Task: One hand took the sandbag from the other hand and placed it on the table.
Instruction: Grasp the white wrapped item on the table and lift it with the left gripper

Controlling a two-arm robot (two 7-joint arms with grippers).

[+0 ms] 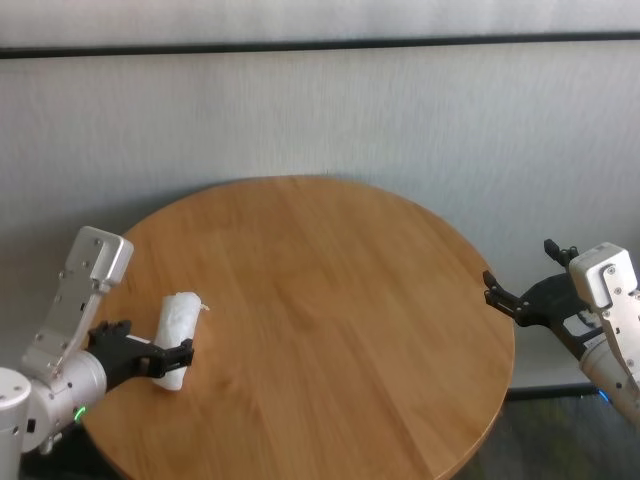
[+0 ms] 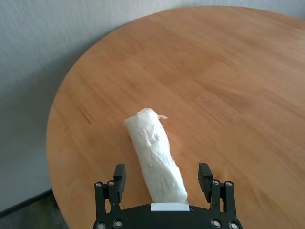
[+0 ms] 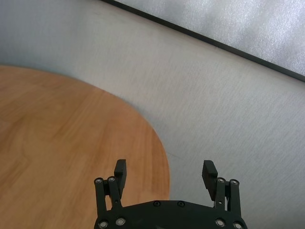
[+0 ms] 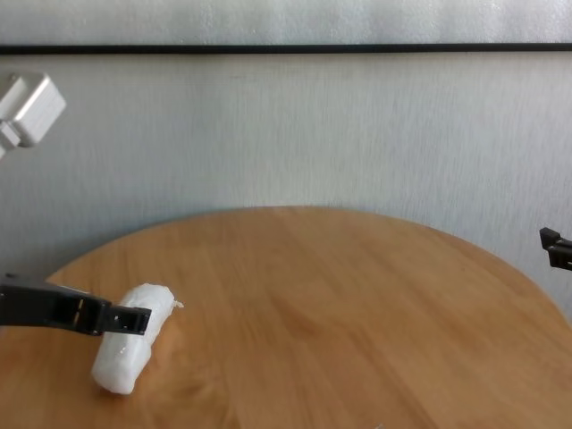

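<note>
Sandbag point(image 2: 156, 155), white, crinkled, oblong, lumpy

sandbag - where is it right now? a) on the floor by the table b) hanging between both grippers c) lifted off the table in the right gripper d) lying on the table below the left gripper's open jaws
d: the sandbag lies on the table, with the left gripper open above its near end, jaws clear of its sides; the right gripper waits open by the table's right edge.
</note>
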